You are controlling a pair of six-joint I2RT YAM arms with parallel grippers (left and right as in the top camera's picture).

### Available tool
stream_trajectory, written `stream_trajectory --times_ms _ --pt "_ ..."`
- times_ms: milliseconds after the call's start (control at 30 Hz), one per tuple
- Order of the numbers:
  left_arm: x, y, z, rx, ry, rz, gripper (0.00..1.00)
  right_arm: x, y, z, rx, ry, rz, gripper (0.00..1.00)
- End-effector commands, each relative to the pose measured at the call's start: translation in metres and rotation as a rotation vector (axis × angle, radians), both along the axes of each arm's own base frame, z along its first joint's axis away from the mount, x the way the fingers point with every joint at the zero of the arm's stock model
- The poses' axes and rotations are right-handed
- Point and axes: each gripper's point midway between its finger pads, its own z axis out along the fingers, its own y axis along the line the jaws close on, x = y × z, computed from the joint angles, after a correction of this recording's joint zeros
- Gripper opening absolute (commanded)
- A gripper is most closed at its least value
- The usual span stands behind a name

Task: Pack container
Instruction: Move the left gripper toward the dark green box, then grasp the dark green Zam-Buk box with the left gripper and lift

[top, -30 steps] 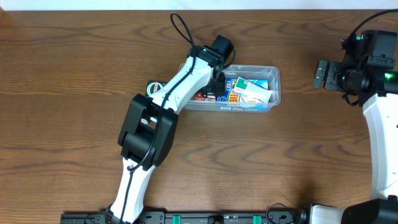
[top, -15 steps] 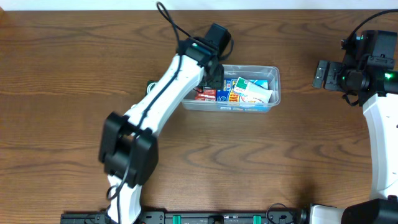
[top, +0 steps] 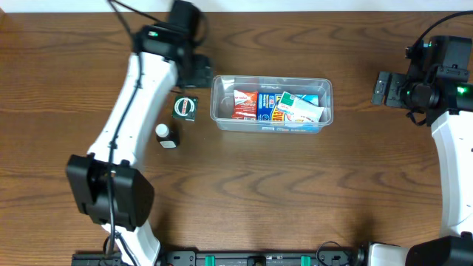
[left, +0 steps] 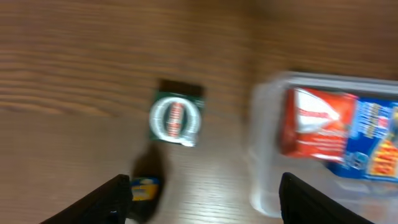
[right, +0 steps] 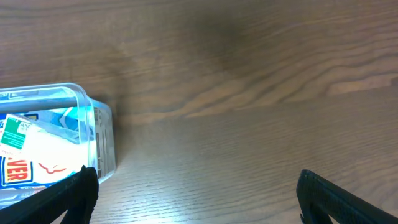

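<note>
The clear container (top: 219,118) sits at the table's middle back and holds a red packet (top: 244,103), a blue-and-yellow packet (top: 267,107) and a white-and-green packet (top: 303,109). My left gripper (top: 198,72) is open and empty, just left of the container's left end. In the left wrist view its fingers (left: 202,200) frame the green packet and the bottle, with the container's corner (left: 264,118) to the right. A dark green square packet (top: 185,108) and a small dark bottle with a white cap (top: 167,136) lie left of the container. My right gripper (top: 380,89) is open and empty, to the right.
The right wrist view shows the container's right end (right: 102,140) and wood grain beyond it. The green packet (left: 176,119) and the bottle (left: 144,190) also show in the left wrist view. A black rail runs along the front edge (top: 259,258).
My left arm has drawn out of the container and swung left and back, leaving the red packet inside. The right arm has not moved.
</note>
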Motion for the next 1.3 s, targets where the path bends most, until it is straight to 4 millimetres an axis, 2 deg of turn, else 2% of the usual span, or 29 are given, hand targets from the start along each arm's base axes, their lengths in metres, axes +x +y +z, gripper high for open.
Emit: stream_trajectory --times_ms 0,33,200,533,733,1133,1267 --pt "0.009 0.025 -0.005 0.031 0.010 -0.020 0.78 0.001 -0.003 0.008 0.001 -0.023 -0.019 0.99" --pt "0.010 0.030 -0.009 0.027 0.021 -0.012 0.79 0.001 -0.003 0.008 0.001 -0.023 -0.019 0.99" --pt "0.011 0.028 -0.033 -0.054 0.094 -0.070 0.79 0.001 -0.003 0.008 0.001 -0.023 -0.019 0.99" --pt "0.001 0.029 -0.103 -0.040 0.297 -0.064 0.80 0.001 -0.003 0.008 0.001 -0.023 -0.019 0.99" --pt "-0.002 0.029 -0.132 -0.034 0.364 -0.062 0.81 0.001 -0.003 0.008 0.001 -0.023 -0.019 0.99" --pt "0.005 0.029 -0.152 -0.031 0.366 -0.076 0.80 0.001 -0.003 0.008 0.001 -0.023 -0.019 0.99" --pt "0.004 0.029 -0.165 -0.030 0.384 -0.076 0.81 0.001 -0.003 0.008 0.001 -0.023 -0.019 0.99"
